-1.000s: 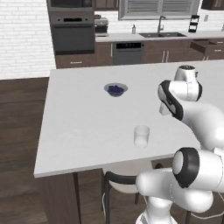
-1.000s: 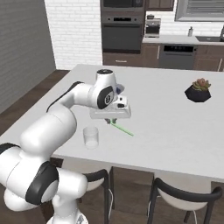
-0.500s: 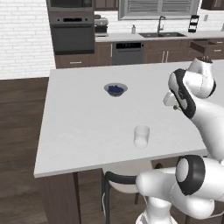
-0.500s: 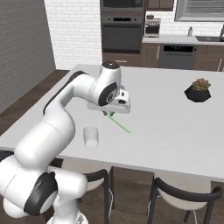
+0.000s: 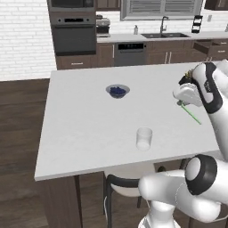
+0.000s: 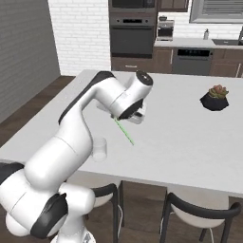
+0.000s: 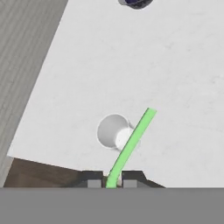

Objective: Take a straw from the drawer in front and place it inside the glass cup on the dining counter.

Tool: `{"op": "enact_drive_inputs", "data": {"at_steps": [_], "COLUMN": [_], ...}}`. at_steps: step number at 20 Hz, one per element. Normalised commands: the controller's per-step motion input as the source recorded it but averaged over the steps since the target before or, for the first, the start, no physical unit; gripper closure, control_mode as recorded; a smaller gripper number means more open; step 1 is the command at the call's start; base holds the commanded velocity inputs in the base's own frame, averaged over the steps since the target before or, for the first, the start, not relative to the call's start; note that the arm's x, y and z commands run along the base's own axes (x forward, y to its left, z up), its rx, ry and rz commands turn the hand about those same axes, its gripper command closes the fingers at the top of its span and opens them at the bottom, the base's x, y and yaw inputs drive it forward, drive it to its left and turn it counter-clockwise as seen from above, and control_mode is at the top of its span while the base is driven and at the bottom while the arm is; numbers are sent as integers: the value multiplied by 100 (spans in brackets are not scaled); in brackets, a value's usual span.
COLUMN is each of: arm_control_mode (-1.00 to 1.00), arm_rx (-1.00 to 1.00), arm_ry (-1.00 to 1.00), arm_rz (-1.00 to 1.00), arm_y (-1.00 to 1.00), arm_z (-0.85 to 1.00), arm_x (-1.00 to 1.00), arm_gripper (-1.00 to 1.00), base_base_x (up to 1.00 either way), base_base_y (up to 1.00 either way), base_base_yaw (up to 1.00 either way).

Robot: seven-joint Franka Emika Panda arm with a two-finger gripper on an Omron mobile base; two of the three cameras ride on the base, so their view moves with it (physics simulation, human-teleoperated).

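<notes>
My gripper [image 7: 112,178] is shut on the light-green straw [image 7: 131,142], which sticks out from between the two dark fingertips. In the left base view the straw [image 5: 191,114] slants down from the hand at the right side of the white dining counter [image 5: 84,129]; in the right base view the straw [image 6: 125,132] hangs below the hand. The clear glass cup [image 5: 144,138] stands upright near the counter's front edge, to the left of the hand. In the hand view the glass cup [image 7: 111,131] lies below, its rim partly crossed by the straw. The drawer is open at the back right in the left base view.
A shallow bowl with dark blue contents [image 5: 118,91] sits mid-counter. A potted plant in a dark pot [image 6: 214,98] stands at the counter's right. Dark-framed chairs [image 6: 204,216] with pale seats tuck under the front edge. Ovens and a sink counter line the back wall.
The hand with the straw has risen and swung further right in the left base view, away from the glass cup. The cup and bowl have not moved.
</notes>
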Motion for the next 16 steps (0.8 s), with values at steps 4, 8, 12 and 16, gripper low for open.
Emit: {"op": "enact_drive_inputs", "data": {"at_steps": [4,8,12,16], "arm_control_mode": [-100,-100,-100,-100], "arm_rx": [29,24,20,18], "arm_ry": [-1,0,0,0], "arm_rz": [0,0,0,0], "arm_y": [25,40,58,44], "arm_z": [0,0,0,-6], "arm_x": [26,32,24,18], "arm_gripper": [100,100,100,100], "base_base_x": [0,0,0,0], "base_base_y": [0,0,0,0], "base_base_yaw": [0,0,0,0]}}
